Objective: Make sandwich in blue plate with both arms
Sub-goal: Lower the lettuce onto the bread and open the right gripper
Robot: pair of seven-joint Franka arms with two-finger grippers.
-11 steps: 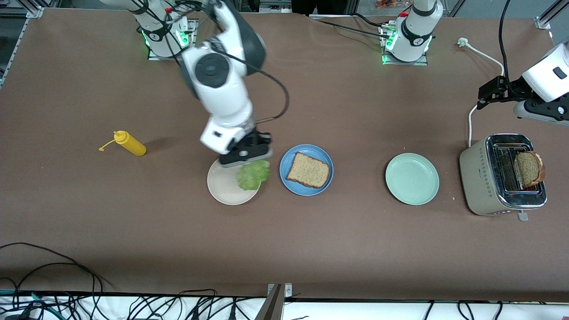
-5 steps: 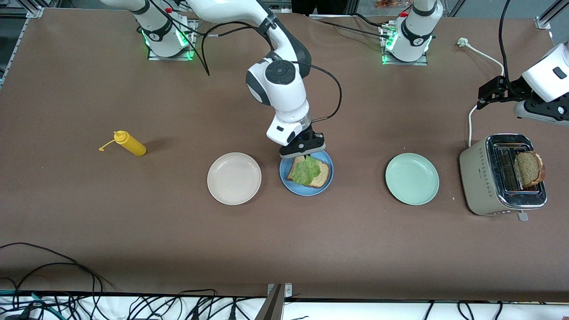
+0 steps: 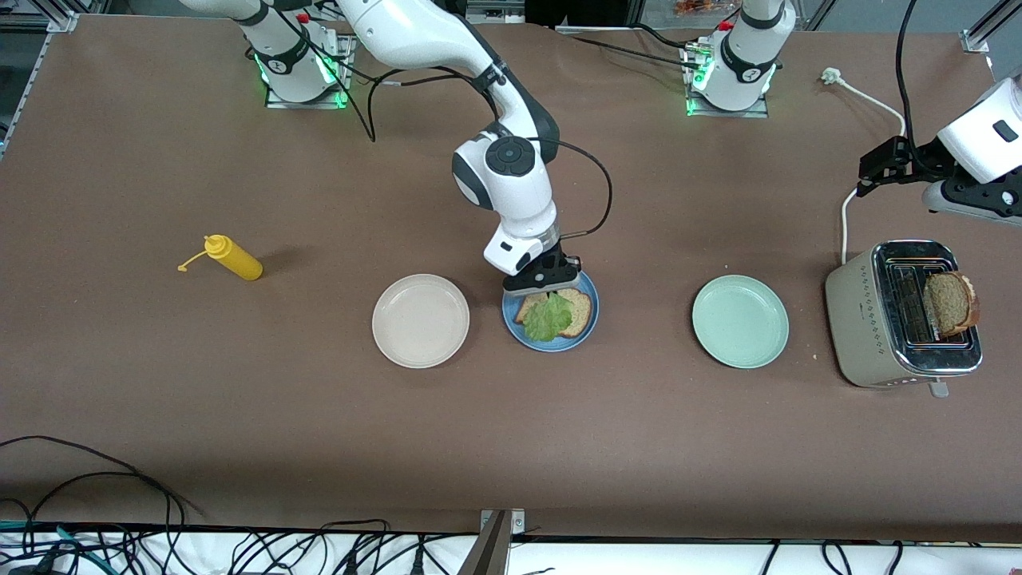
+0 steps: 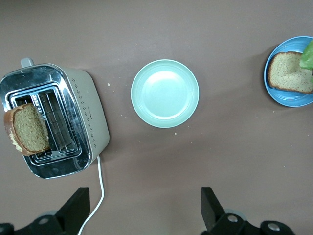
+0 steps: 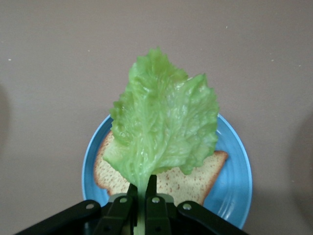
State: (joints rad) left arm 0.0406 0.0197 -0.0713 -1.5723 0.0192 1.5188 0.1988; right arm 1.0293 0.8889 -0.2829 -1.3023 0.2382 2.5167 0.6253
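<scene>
Centrally, blue plate holding grainy bread slice, right gripper pinching ruffled lettuce leaf above it, left gripper spread wide, waiting, smooth mint-green plate bare.

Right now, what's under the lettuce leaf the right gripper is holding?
Under the lettuce leaf, pinched by the right gripper, lies one bread slice on the blue plate. The leaf hides the slice's middle; whether leaf and bread touch cannot be told.

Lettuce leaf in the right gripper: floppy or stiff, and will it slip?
The lettuce leaf, pinched by its stem in the right gripper, fans out over the bread slice on the blue plate with ruffled edges, so probably thin, light and limp. Its glossy surface suggests it might slip.
</scene>
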